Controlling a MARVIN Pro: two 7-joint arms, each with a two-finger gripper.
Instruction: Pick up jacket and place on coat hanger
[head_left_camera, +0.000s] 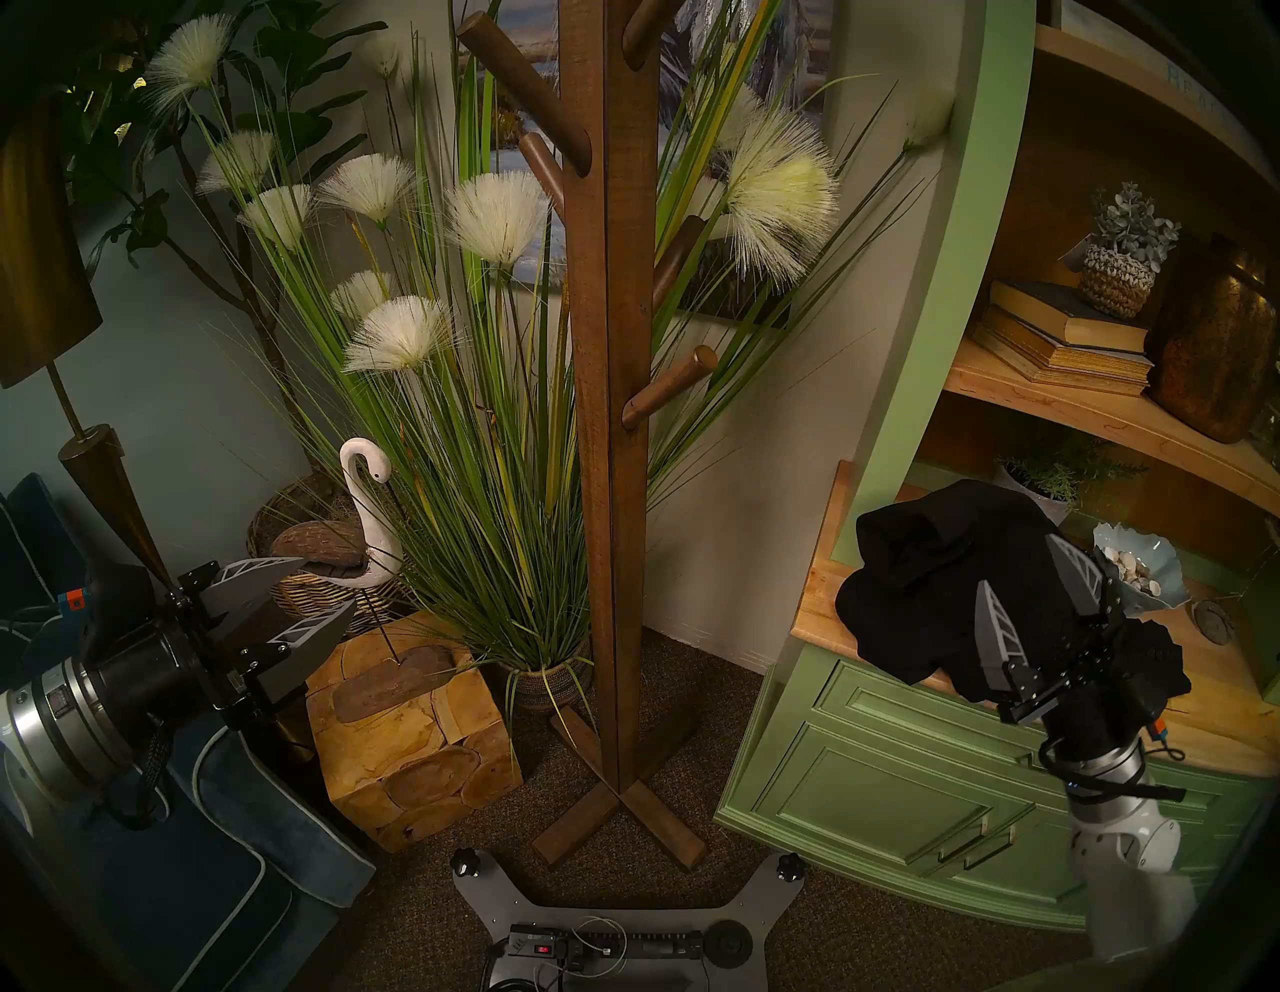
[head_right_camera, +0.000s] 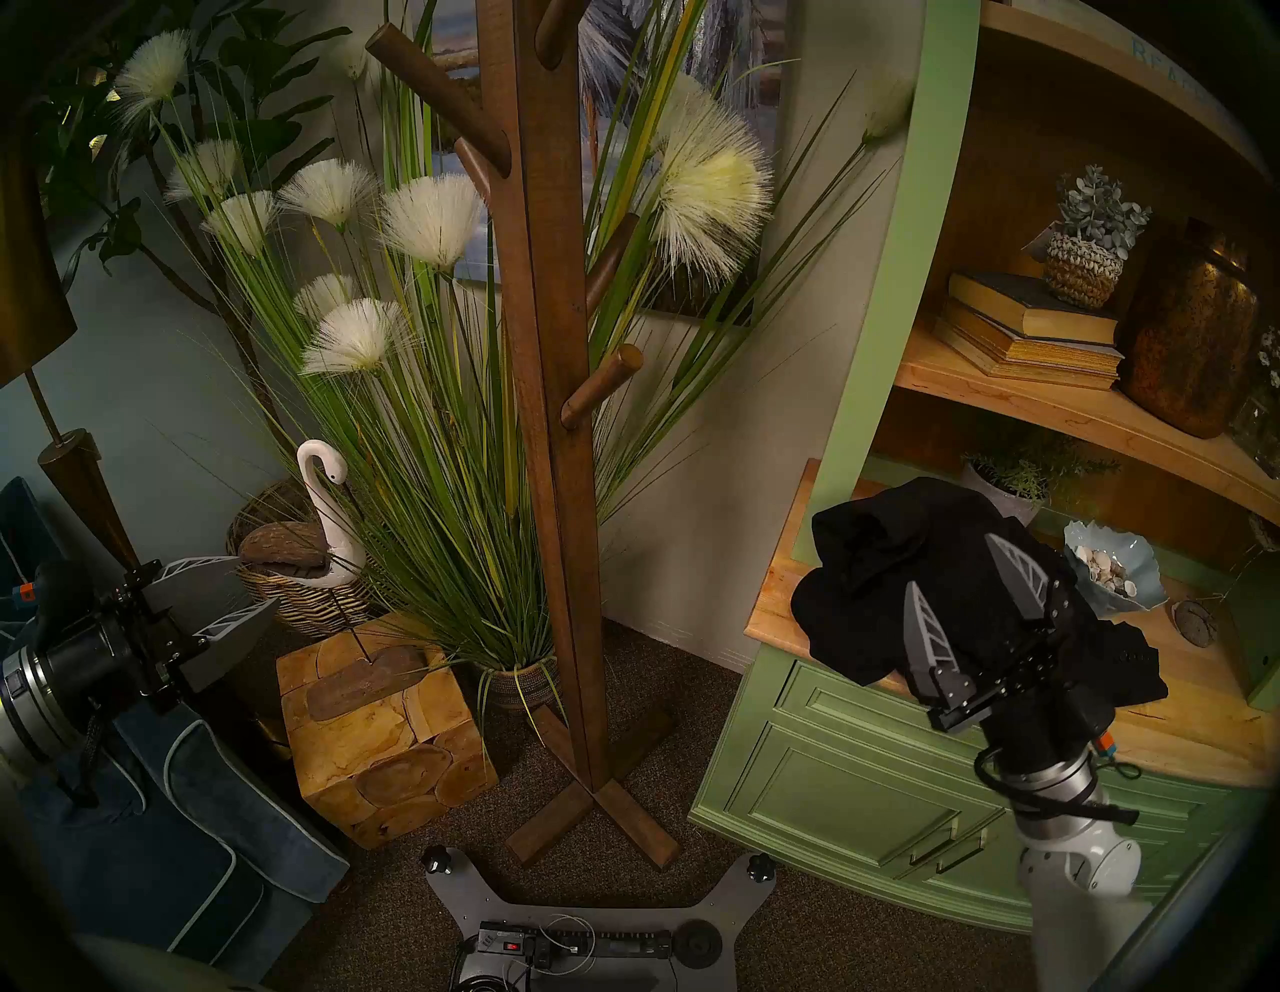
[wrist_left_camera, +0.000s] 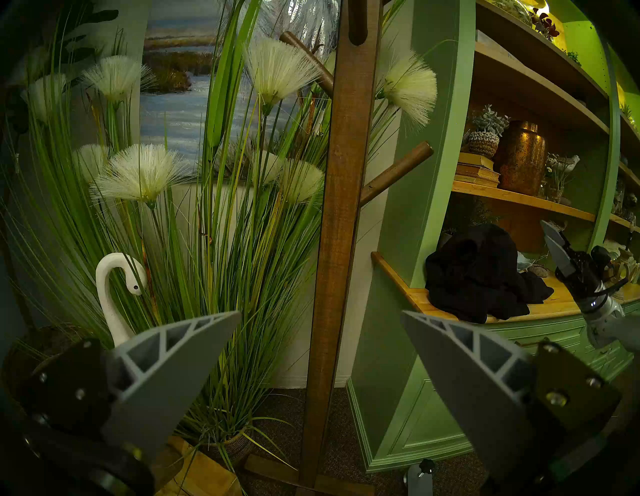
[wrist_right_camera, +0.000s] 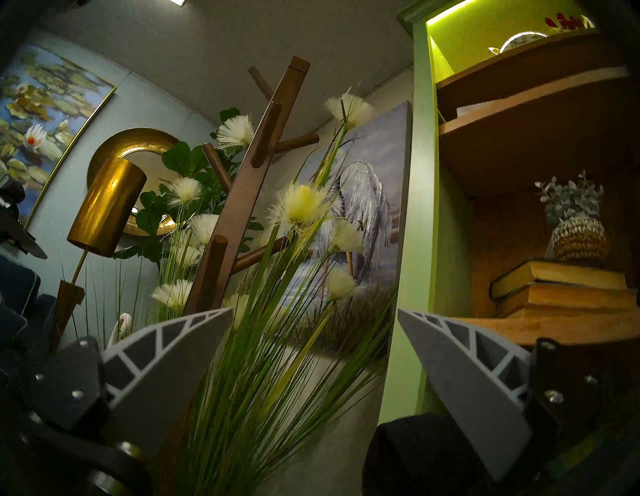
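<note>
Jacket: the floppy black cloth jacket (head_left_camera: 956, 596) is lying crumpled in a heap on the light wooden counter (head_left_camera: 817, 609) of the green shelf cabinet (head_left_camera: 900, 783), one edge drooping over the counter's front.
Coat stand: the tall brown wooden coat stand (head_left_camera: 609, 429), a square post with angled round pegs and an X-shaped foot, is standing on the dark carpet between my two arms, well apart from the jacket; its pegs are bare.
My right gripper: my right gripper (head_left_camera: 1021, 561) is pointing up and over the jacket heap with its grey fingers (wrist_right_camera: 471, 377) spread wide, gripping nothing; I cannot tell whether it is touching the cloth.
My left gripper: my left gripper (head_left_camera: 322, 585) is hanging near the white wooden swan figure (head_left_camera: 367, 506), fingers (wrist_left_camera: 162, 377) wide apart and empty, facing the coat stand's post.
</note>
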